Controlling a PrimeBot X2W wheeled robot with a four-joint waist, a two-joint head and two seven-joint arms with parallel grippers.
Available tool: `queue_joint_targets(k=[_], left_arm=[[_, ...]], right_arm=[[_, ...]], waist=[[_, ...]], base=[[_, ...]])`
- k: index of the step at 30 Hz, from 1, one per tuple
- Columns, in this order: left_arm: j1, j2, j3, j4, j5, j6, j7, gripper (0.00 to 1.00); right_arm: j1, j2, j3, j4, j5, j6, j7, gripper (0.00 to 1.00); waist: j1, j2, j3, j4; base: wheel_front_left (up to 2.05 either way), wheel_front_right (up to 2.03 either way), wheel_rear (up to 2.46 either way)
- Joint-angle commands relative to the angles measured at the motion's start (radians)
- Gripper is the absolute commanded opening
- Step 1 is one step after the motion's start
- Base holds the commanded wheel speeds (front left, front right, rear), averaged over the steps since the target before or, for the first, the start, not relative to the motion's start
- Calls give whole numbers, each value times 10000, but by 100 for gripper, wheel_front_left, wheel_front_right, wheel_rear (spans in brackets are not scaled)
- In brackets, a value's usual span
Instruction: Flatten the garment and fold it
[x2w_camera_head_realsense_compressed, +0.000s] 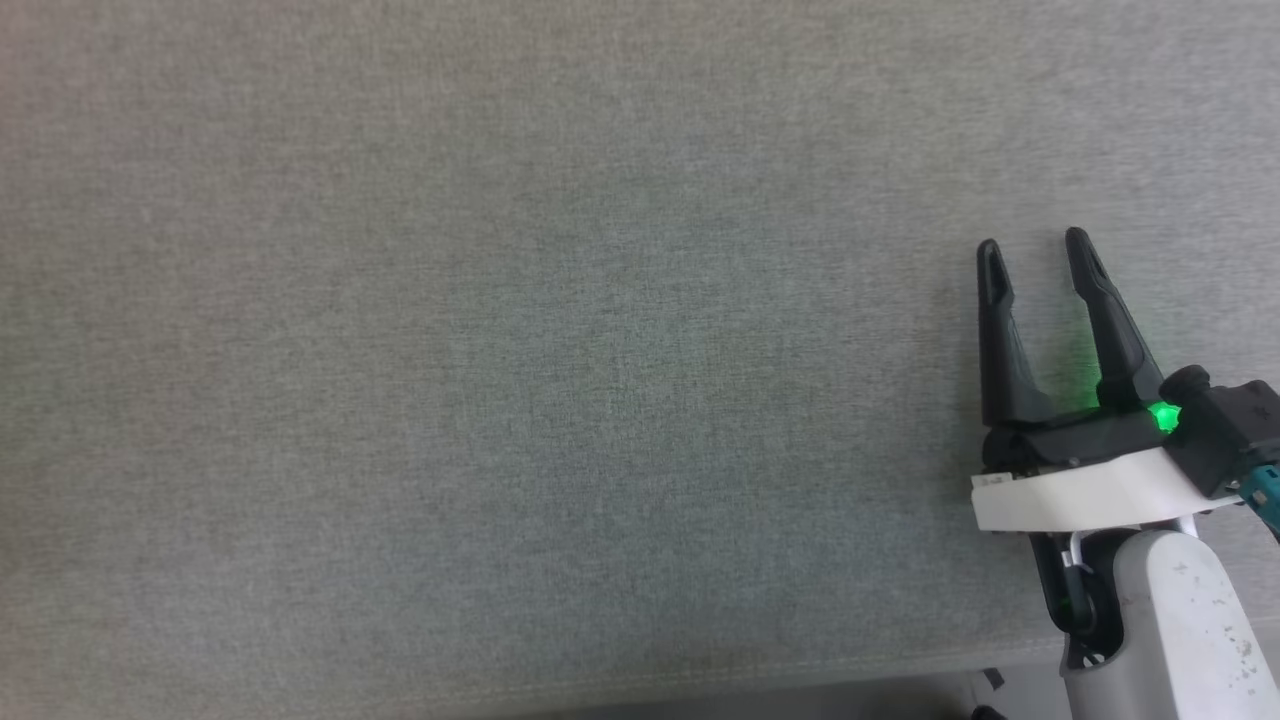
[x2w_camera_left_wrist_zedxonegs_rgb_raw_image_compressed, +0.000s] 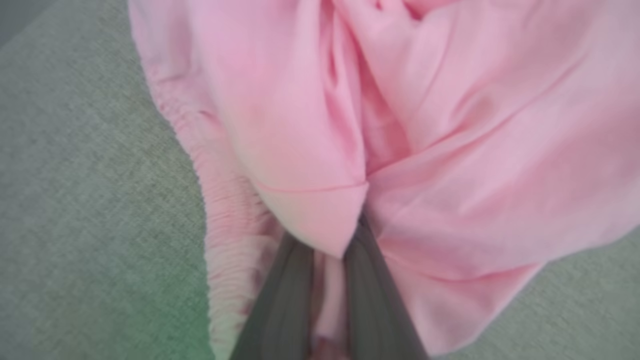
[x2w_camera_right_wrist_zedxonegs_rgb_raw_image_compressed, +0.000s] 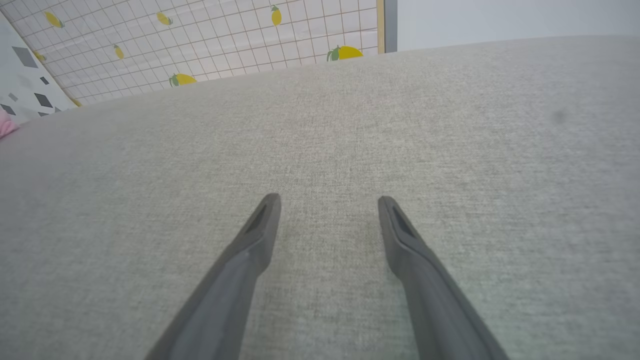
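Note:
In the left wrist view the light pink garment (x2w_camera_left_wrist_zedxonegs_rgb_raw_image_compressed: 450, 150) lies bunched in soft folds on the grey cloth surface (x2w_camera_left_wrist_zedxonegs_rgb_raw_image_compressed: 75, 200). Its gathered elastic waistband (x2w_camera_left_wrist_zedxonegs_rgb_raw_image_compressed: 220, 200) runs down its left side. My left gripper (x2w_camera_left_wrist_zedxonegs_rgb_raw_image_compressed: 327, 260) is shut on a fold of the garment, with pink fabric draped over the fingertips and pinched between the two dark fingers (x2w_camera_left_wrist_zedxonegs_rgb_raw_image_compressed: 290, 300). My right gripper (x2w_camera_head_realsense_compressed: 1035, 245) hovers open over bare grey surface at the right of the head view, nothing between its fingers. The right wrist view shows the same open right gripper (x2w_camera_right_wrist_zedxonegs_rgb_raw_image_compressed: 327, 200) and a sliver of pink garment (x2w_camera_right_wrist_zedxonegs_rgb_raw_image_compressed: 6, 127) at the far left edge.
The grey cloth surface (x2w_camera_head_realsense_compressed: 500, 350) spreads wide in the head view, its front edge (x2w_camera_head_realsense_compressed: 700, 690) near the bottom. Beyond the surface's far edge, the right wrist view shows a wall with a lemon-patterned grid (x2w_camera_right_wrist_zedxonegs_rgb_raw_image_compressed: 225, 35).

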Motion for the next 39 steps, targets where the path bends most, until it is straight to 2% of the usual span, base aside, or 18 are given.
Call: queue_joint_targets(k=[1,5,10,15,16,22,31,35,39], left_arm=[[239,-112,-143,172,355,-147,-548,0],[-34,193,-260,159,1417,-665,-2866,0],[-490,147,-723,371,2375,-1487,-5696,0],[-939,-152,-1485,652,2828,-2268,-7245,0],[-1229,-422,-1977,698,2951,-2650,-7713,0],[-1701,-1207,-3041,388,3001,-3216,-7869,0],[-1807,-3260,-4982,-184,2675,-3810,-7526,0],[-1462,-4124,-5820,113,2540,-3959,-7328,0],[-1041,-4676,-6447,961,2437,-3990,-6976,0]], right_arm=[[0,-8,-58,40,-8,37,-53,100],[208,-8,-192,132,-34,37,-54,100],[652,-8,-352,319,-44,37,-55,100],[1283,-8,-589,445,-48,37,-56,100],[1622,-8,-734,481,-78,37,-55,100],[2163,-8,-971,354,-98,37,91,100],[2604,-8,-1047,-18,-92,37,401,100],[2696,-8,-1012,-170,-118,37,535,100],[2760,-8,-943,-287,-158,37,663,100]], waist=[[-1,-1,-538,179],[-1,-1,-1447,366],[-1,-1,-2899,571],[-1,-1,-4331,722],[-1,-1,-4999,750],[-1,-1,-5803,681],[-1,-1,-6310,97],[-1,-1,-6398,-364],[-1,-1,-6437,-864]], base=[[0,0,0],[0,0,0],[0,0,0],[0,0,0],[0,0,0],[0,0,0],[0,0,0],[0,0,0],[0,0,0]])
